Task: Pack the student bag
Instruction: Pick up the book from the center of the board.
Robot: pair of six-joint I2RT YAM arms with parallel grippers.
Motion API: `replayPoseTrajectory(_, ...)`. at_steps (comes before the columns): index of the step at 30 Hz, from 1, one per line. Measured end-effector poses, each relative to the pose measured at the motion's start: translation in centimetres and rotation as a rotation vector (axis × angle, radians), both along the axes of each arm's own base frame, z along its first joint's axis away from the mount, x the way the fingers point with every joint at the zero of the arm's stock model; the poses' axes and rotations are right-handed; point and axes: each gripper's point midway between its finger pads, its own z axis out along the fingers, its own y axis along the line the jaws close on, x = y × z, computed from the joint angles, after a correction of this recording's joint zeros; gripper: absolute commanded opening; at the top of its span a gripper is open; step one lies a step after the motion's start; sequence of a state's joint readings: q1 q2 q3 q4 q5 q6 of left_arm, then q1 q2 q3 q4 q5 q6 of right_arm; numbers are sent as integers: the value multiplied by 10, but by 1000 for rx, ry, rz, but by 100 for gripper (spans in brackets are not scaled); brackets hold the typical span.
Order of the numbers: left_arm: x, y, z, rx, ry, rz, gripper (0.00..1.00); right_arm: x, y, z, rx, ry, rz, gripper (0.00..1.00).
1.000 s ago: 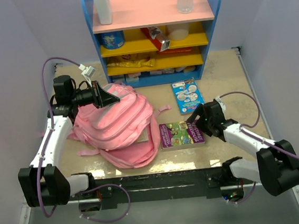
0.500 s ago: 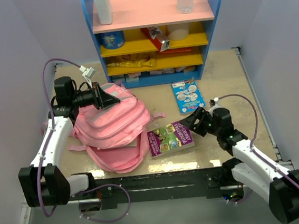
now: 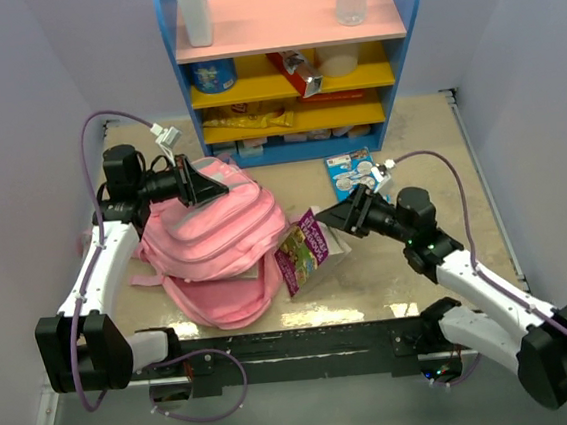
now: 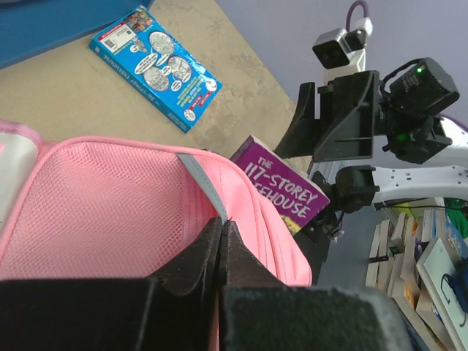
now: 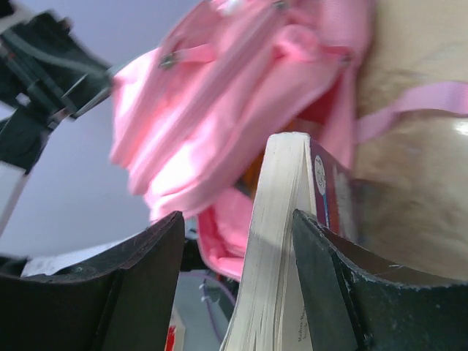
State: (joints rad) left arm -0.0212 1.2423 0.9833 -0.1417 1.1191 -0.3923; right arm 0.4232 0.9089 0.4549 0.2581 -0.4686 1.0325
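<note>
- Nearest, straddles a purple book [image 3: 303, 253] with the right gripper [image 3: 349, 216], just right of the student bag [image 3: 216, 244]. One finger [image 5: 322, 278] lies against the cover and a gap shows beside the other, so cannot tell whether clamped.
- Tips that book up on edge, page block toward the right wrist, leaning against the student bag's right side.
- Rests the student bag slumped on the table [image 3: 428, 148], front pockets up, a pink strap [image 3: 149, 281] trailing off its near-left side.
- Pinches the student bag's upper rim beside the grey zip strip [image 4: 201, 183] with the left gripper [image 3: 219, 187], fingers pressed together on the fabric, holding that rim raised and showing pink mesh lining.
- Farther right of the student bag, shows a blue booklet [image 3: 348, 169] flat, partly under the right arm.
- Farthest, behind the student bag, shows a blue shelf unit [image 3: 285, 23] with two bottles on top.
</note>
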Motion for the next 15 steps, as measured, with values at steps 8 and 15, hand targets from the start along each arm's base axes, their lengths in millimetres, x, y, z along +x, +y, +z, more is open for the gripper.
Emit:
replayPoseTrajectory(8,0,0,-1,-6,0,3,0,-19,74,36,78,-35,213,64)
replayPoseTrajectory(15,-3,0,-6,-8,13,-1,0,-29,79,33,113,-4,230,60)
